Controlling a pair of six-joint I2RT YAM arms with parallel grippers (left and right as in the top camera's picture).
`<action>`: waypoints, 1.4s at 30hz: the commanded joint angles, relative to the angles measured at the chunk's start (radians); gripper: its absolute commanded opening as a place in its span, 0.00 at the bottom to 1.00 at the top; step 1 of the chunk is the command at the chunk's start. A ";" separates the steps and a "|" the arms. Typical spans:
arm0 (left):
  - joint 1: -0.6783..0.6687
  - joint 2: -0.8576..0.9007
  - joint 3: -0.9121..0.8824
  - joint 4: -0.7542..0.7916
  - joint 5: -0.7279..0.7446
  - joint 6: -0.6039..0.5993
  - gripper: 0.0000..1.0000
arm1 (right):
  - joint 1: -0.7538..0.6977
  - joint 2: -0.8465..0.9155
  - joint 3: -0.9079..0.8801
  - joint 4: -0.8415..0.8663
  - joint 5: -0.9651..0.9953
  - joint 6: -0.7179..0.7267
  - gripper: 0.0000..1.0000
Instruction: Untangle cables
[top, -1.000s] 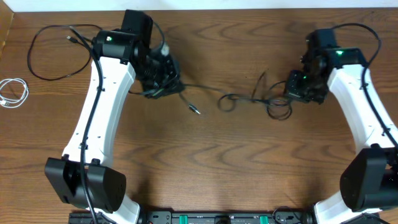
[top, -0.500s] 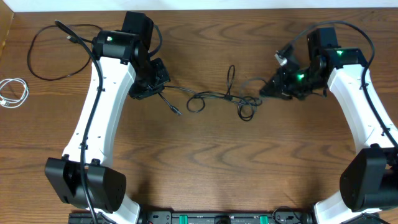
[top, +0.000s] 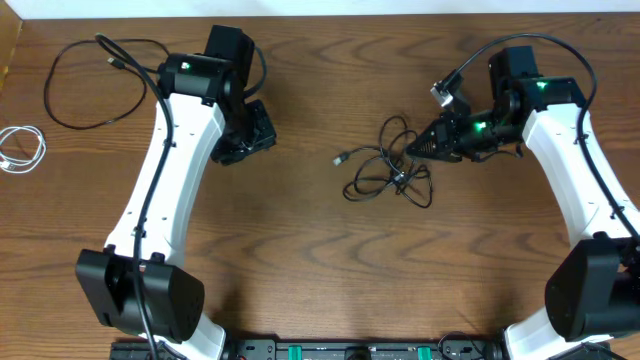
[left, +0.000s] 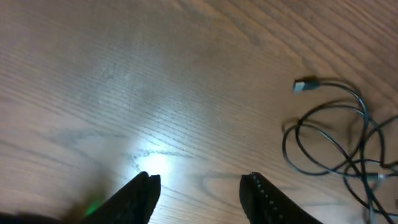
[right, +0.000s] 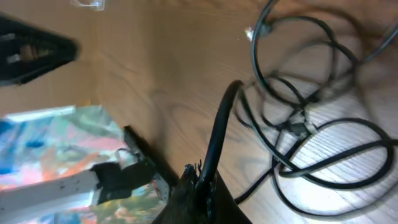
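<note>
While our right end effector is clamping the limp, thin black tangled cable on the wooden surface, our left end effector is gaping empty; we are eyeing the cable's plug end.

You had the tangled cables on the worktop, right of its middle, with the right claw just behind them. The left claw stood well apart to their left. A looped cable lay by the far left corner, and a small coil sat at the left edge.
</note>
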 joint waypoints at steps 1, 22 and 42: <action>0.000 -0.018 -0.007 0.001 0.019 -0.002 0.49 | 0.032 -0.001 0.003 -0.008 0.203 0.114 0.01; -0.018 -0.018 -0.007 0.133 0.377 0.164 0.49 | 0.259 -0.250 0.425 0.007 0.318 0.233 0.01; -0.093 -0.017 -0.009 0.143 0.186 0.045 0.48 | 0.247 -0.260 0.425 0.105 0.182 0.299 0.01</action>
